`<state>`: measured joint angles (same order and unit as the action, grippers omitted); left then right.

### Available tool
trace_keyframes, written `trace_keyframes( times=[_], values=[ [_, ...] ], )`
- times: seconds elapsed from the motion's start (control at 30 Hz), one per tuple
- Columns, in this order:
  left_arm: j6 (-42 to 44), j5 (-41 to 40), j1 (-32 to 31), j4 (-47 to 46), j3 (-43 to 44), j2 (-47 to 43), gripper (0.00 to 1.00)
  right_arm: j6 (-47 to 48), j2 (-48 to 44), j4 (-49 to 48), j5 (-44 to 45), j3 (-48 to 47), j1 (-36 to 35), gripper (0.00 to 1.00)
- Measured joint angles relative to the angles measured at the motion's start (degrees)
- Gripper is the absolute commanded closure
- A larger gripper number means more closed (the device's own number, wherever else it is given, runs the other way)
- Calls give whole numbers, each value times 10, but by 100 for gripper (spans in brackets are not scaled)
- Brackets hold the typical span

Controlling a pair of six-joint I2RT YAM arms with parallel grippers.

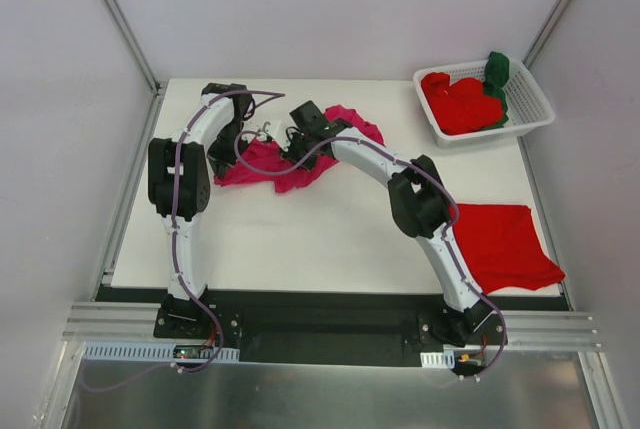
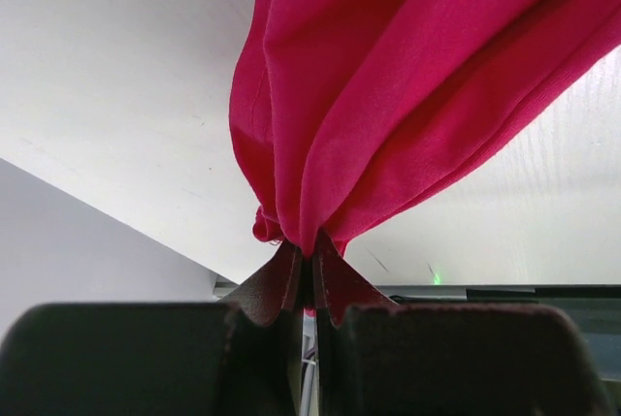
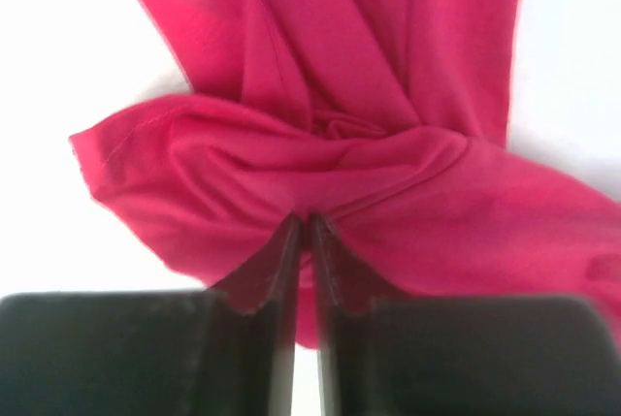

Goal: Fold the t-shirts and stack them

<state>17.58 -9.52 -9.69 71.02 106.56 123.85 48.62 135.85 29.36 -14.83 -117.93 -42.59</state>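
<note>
A magenta-pink t-shirt (image 1: 270, 164) lies crumpled at the far middle of the table, stretched between both grippers. My left gripper (image 1: 246, 141) is shut on a bunched edge of it. In the left wrist view the cloth (image 2: 388, 77) fans out from the pinched fingertips of the gripper (image 2: 310, 249). My right gripper (image 1: 298, 139) is shut on a fold of the same shirt (image 3: 320, 144), with its jaws (image 3: 309, 220) nearly together. A bright red t-shirt (image 1: 505, 244) lies folded flat at the near right.
A white slotted basket (image 1: 533, 101) stands at the far right corner. It holds crumpled red shirts (image 1: 462, 101) and a dark green one (image 1: 497, 74) draped on its far rim. Grey walls enclose the table on three sides.
</note>
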Motion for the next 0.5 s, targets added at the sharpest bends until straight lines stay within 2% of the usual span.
trace_keyframes(
  times=[0.1,0.33,0.5],
  values=[
    [0,0,0,0,0,0,100,2,0,2,8,0,0,98],
    [2,0,0,0,0,0,100,9,-11,13,44,1,7,99],
    [2,-2,0,0,1,0,100,27,-93,48,76,34,32,99]
  ],
)
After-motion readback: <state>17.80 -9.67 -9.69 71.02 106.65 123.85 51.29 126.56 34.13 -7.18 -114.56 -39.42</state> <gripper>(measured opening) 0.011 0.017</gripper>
